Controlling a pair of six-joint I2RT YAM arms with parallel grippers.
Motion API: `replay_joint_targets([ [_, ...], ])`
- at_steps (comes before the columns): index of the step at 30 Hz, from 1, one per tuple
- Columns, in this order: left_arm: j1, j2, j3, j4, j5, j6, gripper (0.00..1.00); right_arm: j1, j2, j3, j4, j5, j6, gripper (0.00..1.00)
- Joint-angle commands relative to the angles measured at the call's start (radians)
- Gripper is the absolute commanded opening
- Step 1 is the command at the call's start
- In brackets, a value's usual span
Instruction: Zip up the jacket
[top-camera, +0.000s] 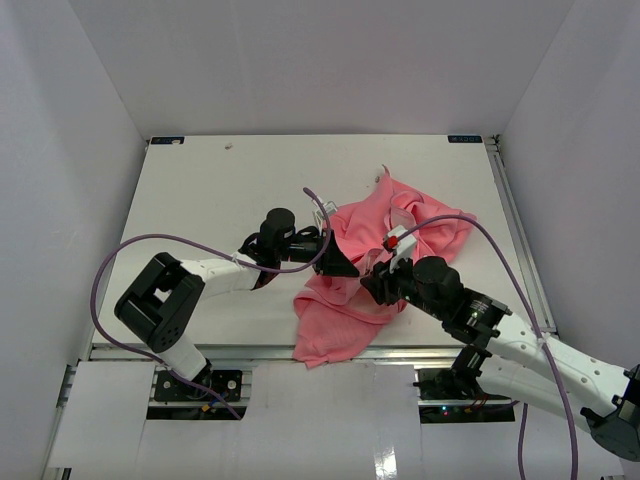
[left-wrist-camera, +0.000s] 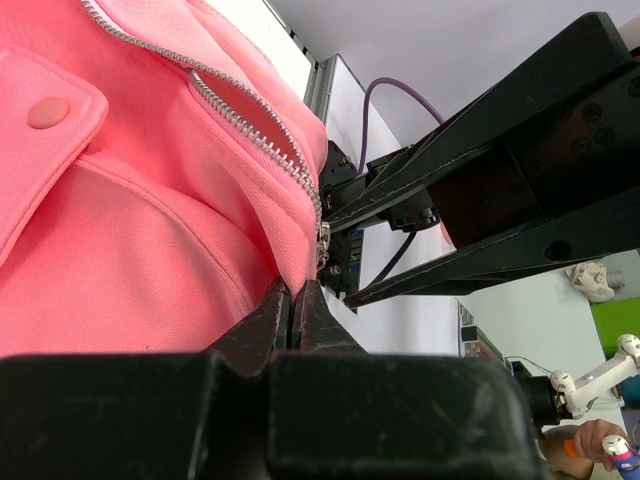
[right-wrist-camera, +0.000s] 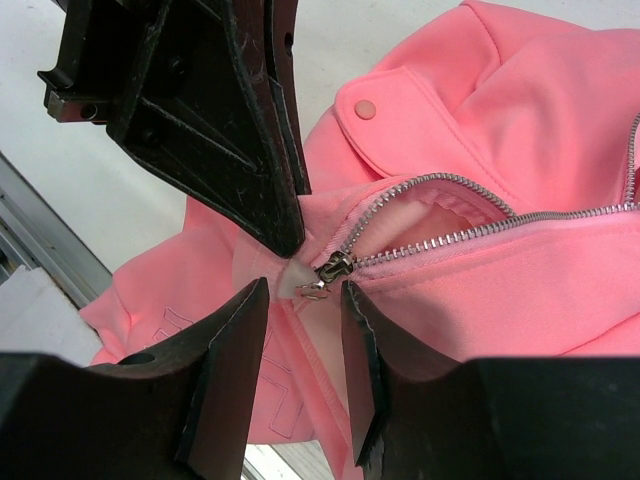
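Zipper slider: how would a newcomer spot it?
Find the pink jacket crumpled on the white table. At its hem, where the two silver tooth rows meet, sits the zipper slider: the only dangling metal tab, just beside the left claw pinching the fabric.

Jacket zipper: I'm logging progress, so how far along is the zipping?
Done: both rows of teeth seem to meet in the slider at the jacket hem. In hand: the left gripper is shut on the hem beside it; the right gripper stands open around the pull tab. Remaining: the whole run above gapes unzipped.
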Motion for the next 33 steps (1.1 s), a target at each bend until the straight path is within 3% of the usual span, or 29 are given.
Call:
replay_joint_targets([
  [1, 0.004, -0.008, 0.005, 0.020, 0.015, 0.001, 0.00, -0.005, 0.012, 0.002, 0.053, -0.005, -0.004, 0.41],
  [10, 0.004, -0.006, 0.002, 0.021, 0.016, 0.001, 0.00, -0.004, 0.042, 0.006, 0.073, 0.003, 0.008, 0.34],
  [18, 0.004, -0.009, -0.003, 0.016, 0.009, 0.010, 0.00, -0.005, 0.027, 0.008, 0.079, 0.071, 0.039, 0.08],
  [33, 0.004, -0.017, -0.012, -0.005, -0.016, 0.041, 0.00, -0.005, -0.020, -0.007, 0.123, 0.170, 0.042, 0.08],
])
